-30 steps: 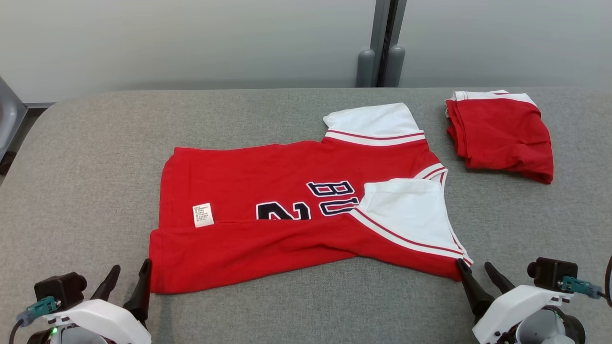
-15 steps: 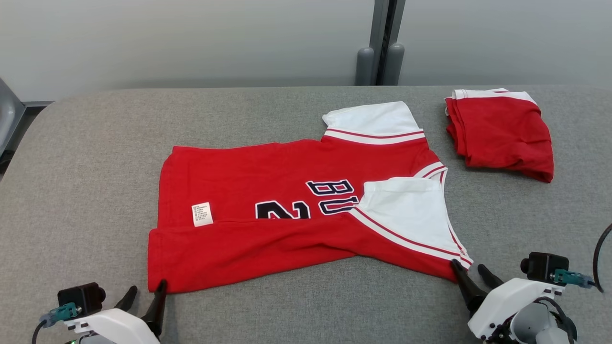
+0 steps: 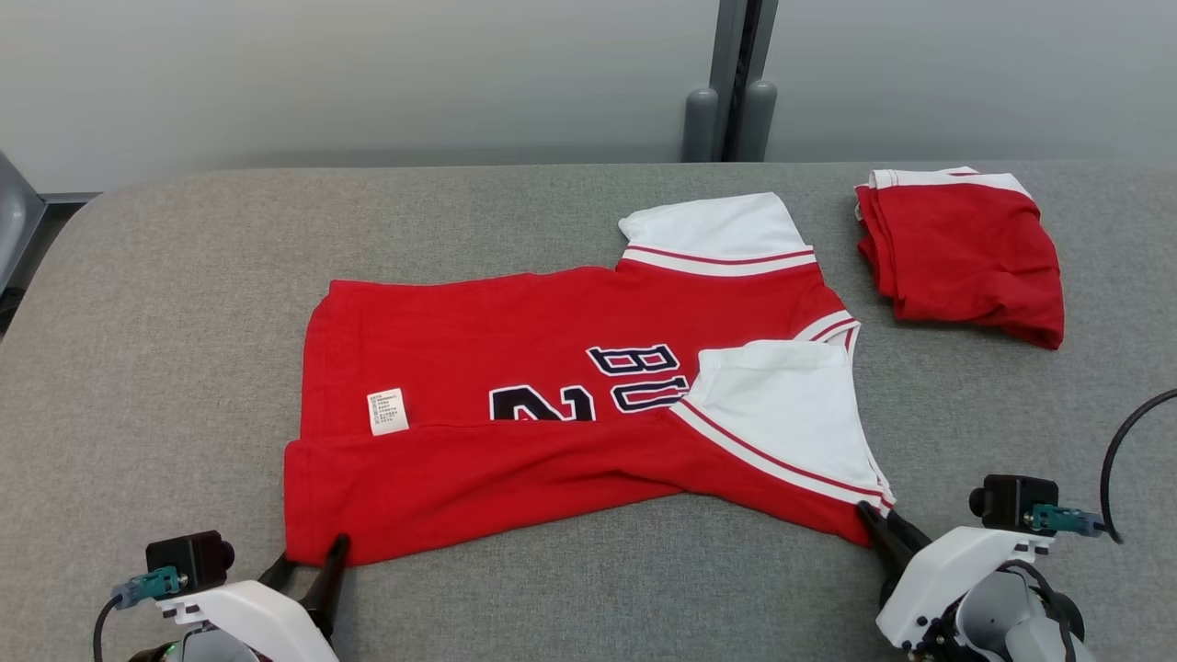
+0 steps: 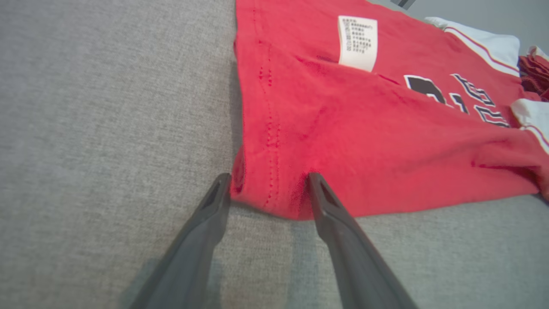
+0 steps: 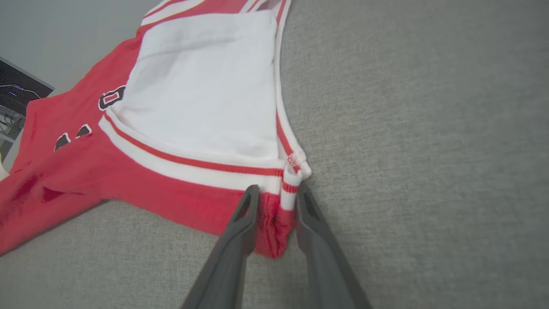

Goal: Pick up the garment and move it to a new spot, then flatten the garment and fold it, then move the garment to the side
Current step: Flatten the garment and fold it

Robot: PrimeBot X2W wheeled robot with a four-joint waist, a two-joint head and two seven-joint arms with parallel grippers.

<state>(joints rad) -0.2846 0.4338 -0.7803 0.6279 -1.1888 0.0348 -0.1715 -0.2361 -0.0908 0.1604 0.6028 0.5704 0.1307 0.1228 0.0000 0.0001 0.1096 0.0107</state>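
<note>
Table, grey cloth top. Shirt, red with white sleeves, spread at frame centre, lower edge folded over. Folded red garment, upper right. Left gripper, lower left, jaws open astride shirt's hem corner. Right gripper, lower right, jaws closing on sleeve corner. Label, white.

left gripper low, jaws spread wide; right gripper low, jaws half open.

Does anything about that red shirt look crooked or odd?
The red jersey lies rumpled: its near edge is folded over the printed number, one white sleeve lies flipped onto the front, and a care label shows outside.
</note>
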